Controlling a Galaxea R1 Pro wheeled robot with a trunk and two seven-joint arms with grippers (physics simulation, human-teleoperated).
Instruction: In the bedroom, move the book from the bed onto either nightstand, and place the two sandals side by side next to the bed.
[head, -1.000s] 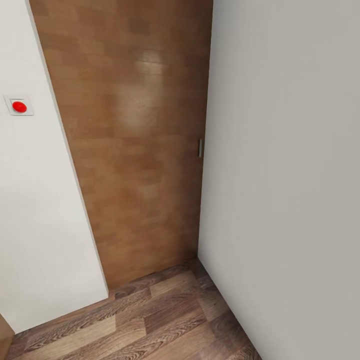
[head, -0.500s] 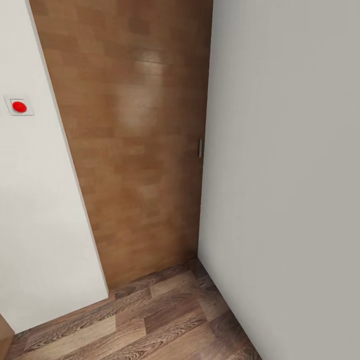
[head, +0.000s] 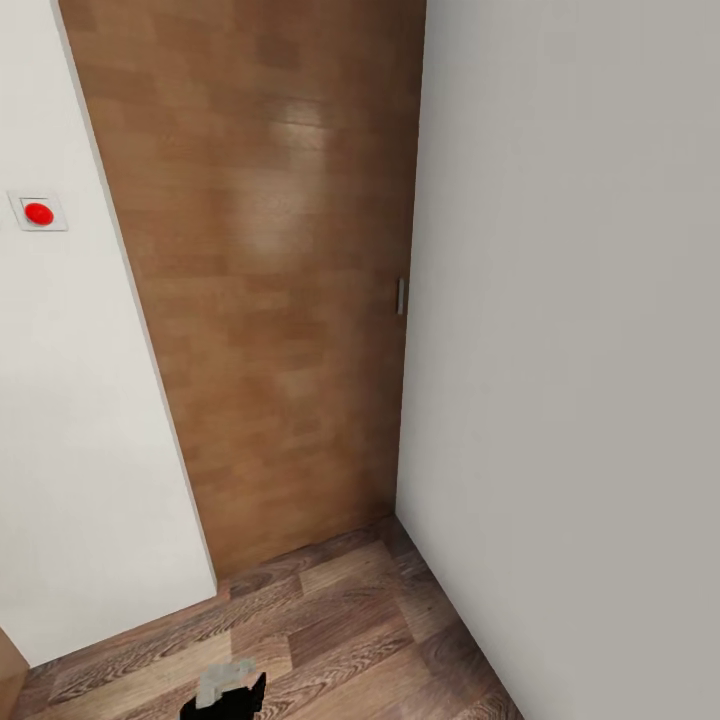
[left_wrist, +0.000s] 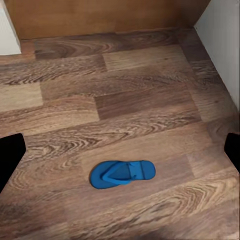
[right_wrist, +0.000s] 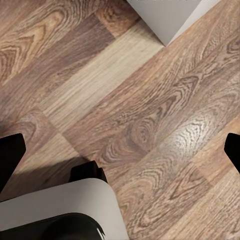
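Sandal (left_wrist: 122, 173): lies flat on the wood floor (left_wrist: 140, 100), alone.
Left gripper (left_wrist: 120, 150): fingers spread wide above the sandal, holding nothing.
Right gripper (right_wrist: 120, 150): apparently also spread, empty.

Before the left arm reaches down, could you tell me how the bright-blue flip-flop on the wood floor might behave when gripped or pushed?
The bright-blue flip-flop lies flat, sole down, so it probably slides rather than rolls or tips. Thin with slim thong straps, it is likely light and somewhat bendy. The glossy wood-plank floor may let it skid.
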